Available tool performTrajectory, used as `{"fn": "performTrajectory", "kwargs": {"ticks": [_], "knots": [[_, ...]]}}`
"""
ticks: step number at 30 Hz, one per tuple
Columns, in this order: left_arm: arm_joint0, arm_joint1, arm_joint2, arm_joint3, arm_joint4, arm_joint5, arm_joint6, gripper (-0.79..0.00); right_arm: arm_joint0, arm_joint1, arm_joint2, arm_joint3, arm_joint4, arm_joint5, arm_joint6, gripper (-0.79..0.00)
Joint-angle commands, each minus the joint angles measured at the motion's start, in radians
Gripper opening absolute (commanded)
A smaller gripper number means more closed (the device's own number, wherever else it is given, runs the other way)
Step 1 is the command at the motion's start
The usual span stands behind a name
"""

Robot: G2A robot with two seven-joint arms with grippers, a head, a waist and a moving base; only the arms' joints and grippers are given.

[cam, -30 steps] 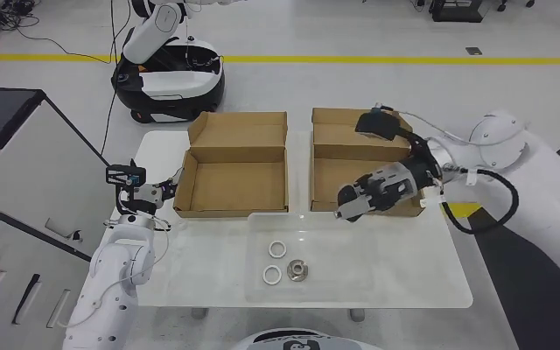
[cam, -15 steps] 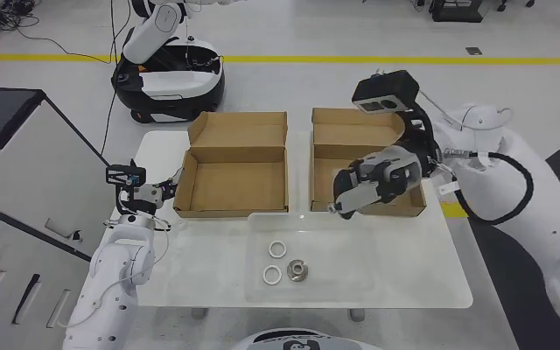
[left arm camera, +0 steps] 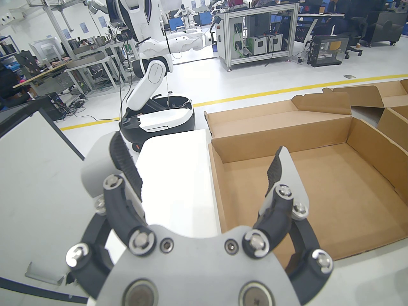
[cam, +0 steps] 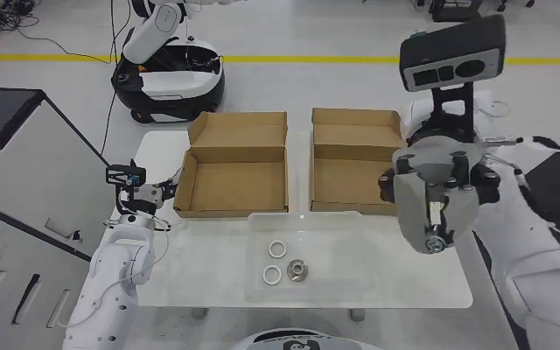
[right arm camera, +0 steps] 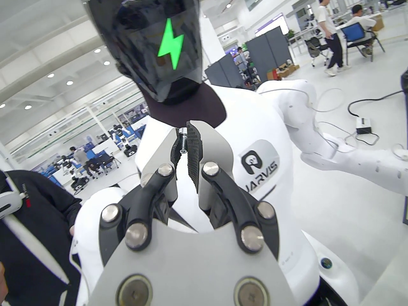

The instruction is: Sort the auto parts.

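The right tool (cam: pixel 434 241) has swung up off the right box (cam: pixel 353 180) and now hangs high over the counter's (cam: pixel 385 280) 3 o'clock edge, clenched on a small bolt (right arm camera: pixel 182 140). The left tool (left arm camera: pixel 200 160) sits released at 9 o'clock, just beside the left box (cam: pixel 233 185). Both boxes lie side by side at 12 o'clock. Toward 6 o'clock lie a white ring (cam: pixel 277 248), a second ring (cam: pixel 272 275) nearer the edge, and a metal part (cam: pixel 297 269) just beside the second ring at its 3 o'clock.
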Motion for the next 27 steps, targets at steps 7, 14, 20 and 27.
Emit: {"fn": "performTrajectory", "kwargs": {"ticks": [7,14,20,27], "knots": [[0.000,0.000,0.000,0.000,0.000,0.000,0.000,0.000,-0.077,-0.149,0.128,0.022,-0.013,0.064,0.064,-0.785],[0.000,0.000,0.000,0.000,0.000,0.000,0.000,0.000,-0.088,-0.230,0.149,0.057,-0.079,0.064,0.064,-0.785],[0.000,0.000,0.000,0.000,0.000,0.000,0.000,0.000,-0.083,-0.280,0.154,0.081,-0.107,0.064,0.064,-0.785],[0.000,0.000,0.000,0.000,0.000,0.000,0.000,0.000,-0.073,-0.308,0.145,0.113,-0.242,0.064,0.064,-0.785]]}}
